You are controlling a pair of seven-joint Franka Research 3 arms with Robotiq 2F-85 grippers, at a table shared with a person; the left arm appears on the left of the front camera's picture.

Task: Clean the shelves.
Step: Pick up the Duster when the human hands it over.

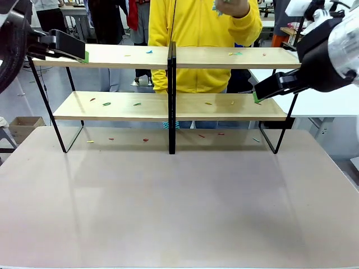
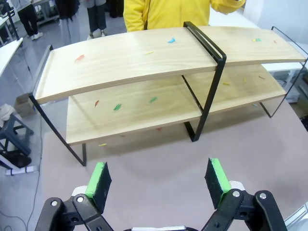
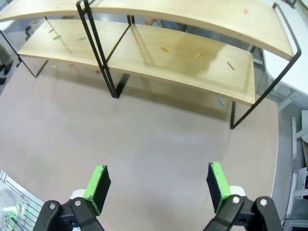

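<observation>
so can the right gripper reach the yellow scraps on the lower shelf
Probably yes: the right gripper is open, out in front of the shelves, with nothing between it and the lower board. The yellow scraps lie on its right half, but the upper board overhead means a low, flat approach.

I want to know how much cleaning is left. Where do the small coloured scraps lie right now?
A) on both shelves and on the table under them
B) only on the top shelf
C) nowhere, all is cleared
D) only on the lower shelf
A: small coloured scraps lie on the top shelf, on the lower shelf and on the table beneath them.
</observation>
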